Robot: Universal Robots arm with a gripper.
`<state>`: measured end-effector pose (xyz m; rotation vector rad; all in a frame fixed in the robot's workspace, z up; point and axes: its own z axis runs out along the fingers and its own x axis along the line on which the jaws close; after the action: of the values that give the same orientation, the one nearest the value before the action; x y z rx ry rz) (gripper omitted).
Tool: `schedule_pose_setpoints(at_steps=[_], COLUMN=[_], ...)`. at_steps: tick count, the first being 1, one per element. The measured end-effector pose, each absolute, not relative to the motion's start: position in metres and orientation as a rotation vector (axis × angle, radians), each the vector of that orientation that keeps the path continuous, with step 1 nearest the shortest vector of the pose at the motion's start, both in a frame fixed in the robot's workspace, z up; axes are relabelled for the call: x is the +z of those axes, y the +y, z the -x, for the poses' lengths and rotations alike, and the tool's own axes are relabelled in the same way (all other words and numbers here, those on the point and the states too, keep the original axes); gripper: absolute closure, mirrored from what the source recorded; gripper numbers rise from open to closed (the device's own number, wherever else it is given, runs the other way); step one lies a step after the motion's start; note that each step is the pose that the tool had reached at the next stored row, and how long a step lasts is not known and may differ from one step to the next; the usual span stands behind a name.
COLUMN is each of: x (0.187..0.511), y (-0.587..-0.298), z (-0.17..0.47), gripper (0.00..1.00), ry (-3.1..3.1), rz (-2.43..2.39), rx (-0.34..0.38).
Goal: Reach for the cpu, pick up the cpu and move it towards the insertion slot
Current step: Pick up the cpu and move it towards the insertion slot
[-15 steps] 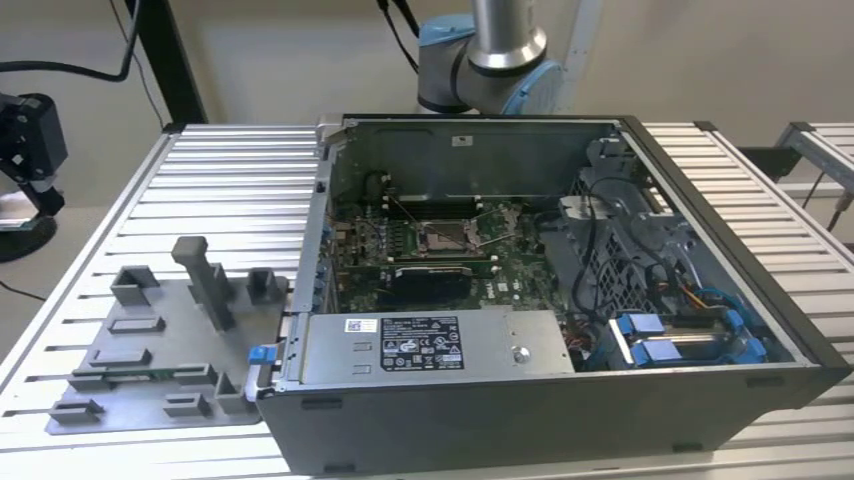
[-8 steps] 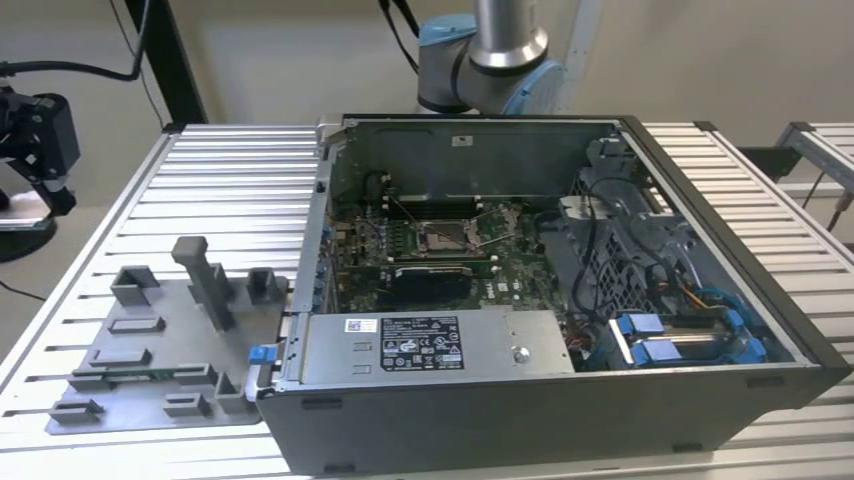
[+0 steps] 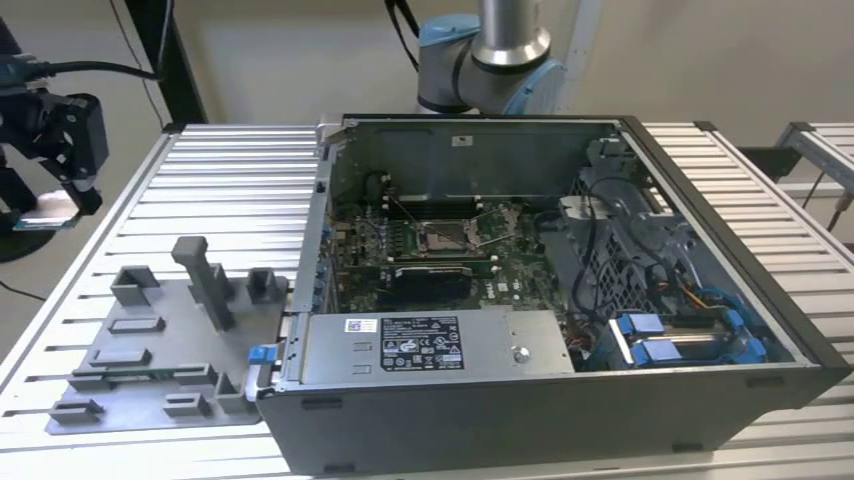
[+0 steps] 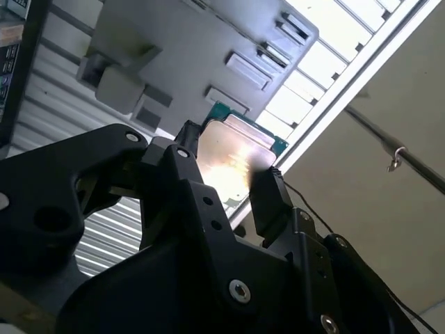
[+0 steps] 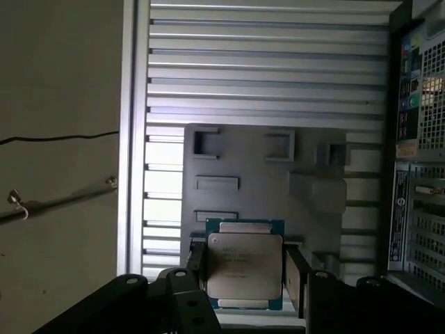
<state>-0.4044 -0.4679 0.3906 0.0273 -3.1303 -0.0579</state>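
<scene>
At the exterior view's left, the black two-finger gripper [image 3: 60,200] is clamped on the thin square silver-topped cpu [image 5: 245,271], up beside the grey plastic fixture plate [image 3: 167,345]. The carry step seems in hand. Reaching the shiny-framed square insertion slot [image 3: 445,236] calls for clearing the open grey computer case's wall [image 3: 320,230].
</scene>
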Motion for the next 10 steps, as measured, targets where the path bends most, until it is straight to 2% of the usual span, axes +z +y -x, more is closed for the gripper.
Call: schedule_pose_setpoints(at_steps=[10], x=[0.391], y=[-0.468], z=[0.374], gripper=[1.00], ry=[-3.128], rz=[-0.027], rx=[-0.058])
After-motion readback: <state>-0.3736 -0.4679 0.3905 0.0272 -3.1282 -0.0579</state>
